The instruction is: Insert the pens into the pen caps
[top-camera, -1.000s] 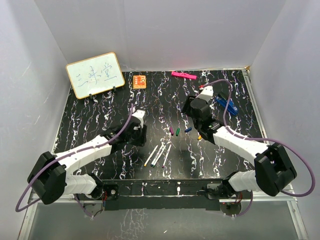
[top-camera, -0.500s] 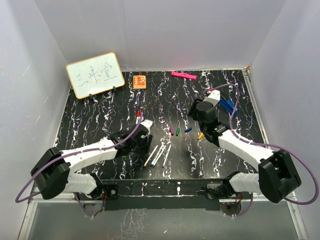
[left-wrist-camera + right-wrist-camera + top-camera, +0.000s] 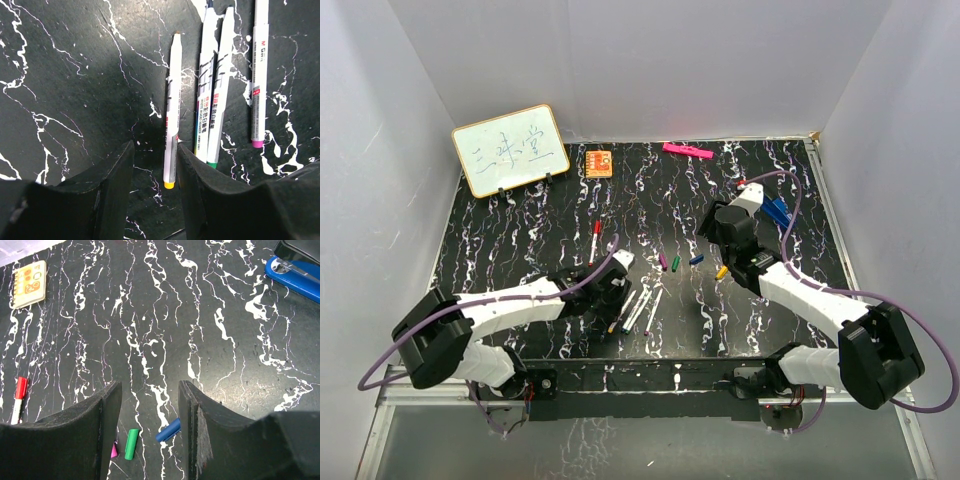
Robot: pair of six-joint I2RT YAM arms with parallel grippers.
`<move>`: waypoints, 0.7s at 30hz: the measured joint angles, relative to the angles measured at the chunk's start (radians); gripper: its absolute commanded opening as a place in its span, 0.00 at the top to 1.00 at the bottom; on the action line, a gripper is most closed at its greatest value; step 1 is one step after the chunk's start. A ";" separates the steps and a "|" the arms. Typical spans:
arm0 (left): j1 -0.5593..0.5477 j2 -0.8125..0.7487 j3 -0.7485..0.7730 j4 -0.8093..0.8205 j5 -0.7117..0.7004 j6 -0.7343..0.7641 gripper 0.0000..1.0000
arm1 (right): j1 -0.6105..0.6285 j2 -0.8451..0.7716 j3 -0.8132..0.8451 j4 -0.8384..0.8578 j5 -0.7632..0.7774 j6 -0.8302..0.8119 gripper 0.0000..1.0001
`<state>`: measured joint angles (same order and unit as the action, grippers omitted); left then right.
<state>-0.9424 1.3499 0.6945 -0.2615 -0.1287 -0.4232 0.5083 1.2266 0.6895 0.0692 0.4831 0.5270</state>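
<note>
Four white pens lie side by side in the left wrist view: a yellow-ended pen (image 3: 171,115), a blue pen (image 3: 205,95), a green-ended pen (image 3: 220,95) and a purple-ended pen (image 3: 259,75). My left gripper (image 3: 155,152) is open and low over the table, with the yellow pen's end between its fingers. In the top view it (image 3: 612,288) is at the pens (image 3: 636,310). A red-capped pen (image 3: 594,238) lies apart behind it. My right gripper (image 3: 150,390) is open and empty above the green cap (image 3: 131,443), blue cap (image 3: 168,430) and purple cap (image 3: 114,451). A yellow cap (image 3: 721,271) lies to the right.
A whiteboard (image 3: 510,149) stands at the back left. An orange card (image 3: 599,162) and a pink bar (image 3: 686,151) lie near the back wall. Blue clip-like pieces (image 3: 775,211) lie beside the right arm, and one shows in the right wrist view (image 3: 295,275).
My left gripper has moved toward the near edge and right, from beside the red-capped pen to the row of pens. The red-capped pen now lies alone on the table. The right gripper shifted slightly right.
</note>
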 measured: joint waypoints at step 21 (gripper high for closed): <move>-0.030 0.071 0.034 -0.055 -0.010 -0.026 0.63 | -0.005 0.001 0.000 0.001 -0.012 0.015 0.53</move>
<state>-0.9726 1.4212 0.7288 -0.3168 -0.1387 -0.4496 0.5037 1.2274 0.6895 0.0704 0.4713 0.5419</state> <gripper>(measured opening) 0.377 0.467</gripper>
